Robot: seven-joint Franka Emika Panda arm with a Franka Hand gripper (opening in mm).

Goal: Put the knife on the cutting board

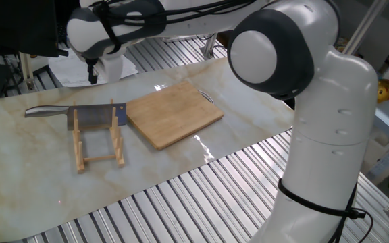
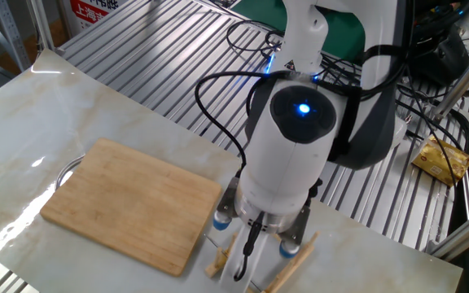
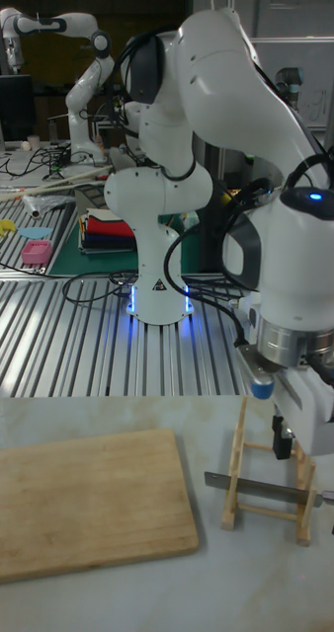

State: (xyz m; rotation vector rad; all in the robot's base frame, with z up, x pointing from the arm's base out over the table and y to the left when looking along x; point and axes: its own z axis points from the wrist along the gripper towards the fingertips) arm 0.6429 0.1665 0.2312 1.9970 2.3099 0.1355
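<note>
The knife (image 1: 90,118) stands on edge across the wooden peg rack (image 1: 100,143), its silver handle (image 1: 42,112) pointing left. In the tall fixed view the knife (image 3: 261,483) shows as a thin grey strip across the rack (image 3: 231,494). The cutting board (image 1: 174,115) lies flat just right of the rack, with its metal loop on the far edge; it also shows as the cutting board (image 2: 133,203) and the cutting board (image 3: 83,504). My gripper (image 3: 307,489) hangs above the knife and rack, shut, its dark fingers (image 3: 279,439) together and holding nothing. The arm hides the knife in the other fixed view.
The marble-patterned tabletop (image 1: 19,175) sits on a ribbed metal bench (image 1: 201,196). Papers (image 1: 80,67) lie behind the rack. My arm's large white body (image 1: 329,121) rises at the right. A second robot base (image 3: 157,267) stands behind the table.
</note>
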